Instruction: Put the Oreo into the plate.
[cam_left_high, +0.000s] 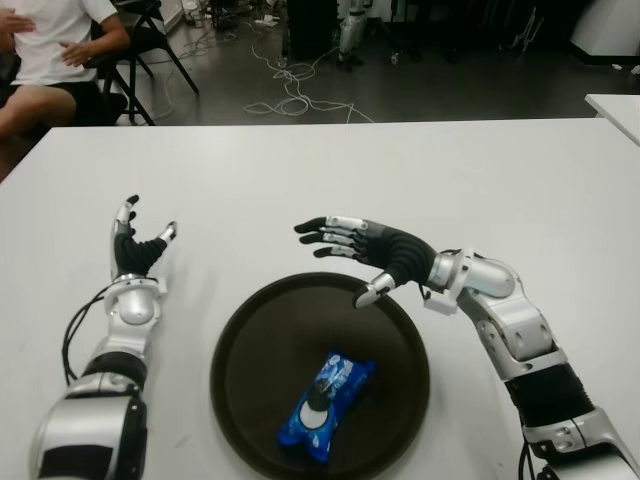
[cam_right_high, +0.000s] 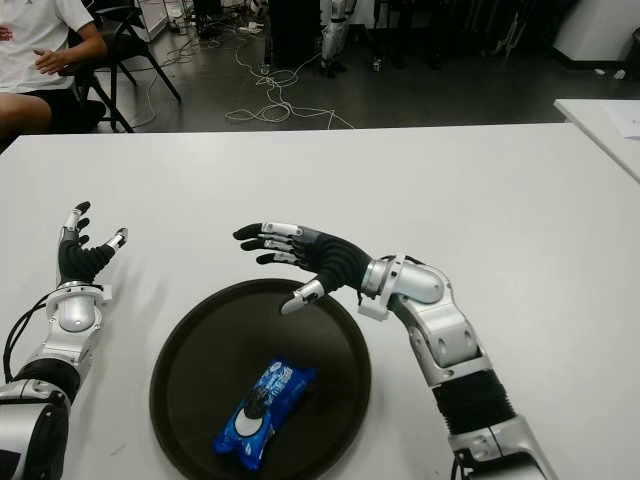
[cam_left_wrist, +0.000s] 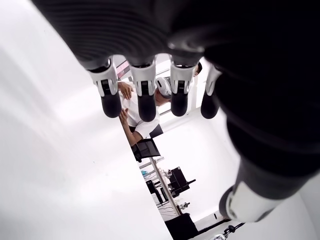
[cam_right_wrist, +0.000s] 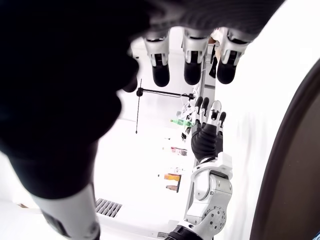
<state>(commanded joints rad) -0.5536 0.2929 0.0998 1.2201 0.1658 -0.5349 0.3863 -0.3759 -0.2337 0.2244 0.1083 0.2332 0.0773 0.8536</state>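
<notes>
The blue foil-wrapped Oreo packet (cam_left_high: 327, 404) lies inside the round dark brown plate (cam_left_high: 250, 330), so placement appears complete. The right hand (cam_left_high: 365, 250) hovers over the plate's far rim, fingers spread, holding nothing; the packet lies below and nearer the robot. The left hand (cam_left_high: 135, 245), also spread and empty, shows left of the plate.

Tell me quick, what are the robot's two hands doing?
Left hand: open, holding nothing.
Right hand: open, holding nothing, above the plate's far rim.
</notes>
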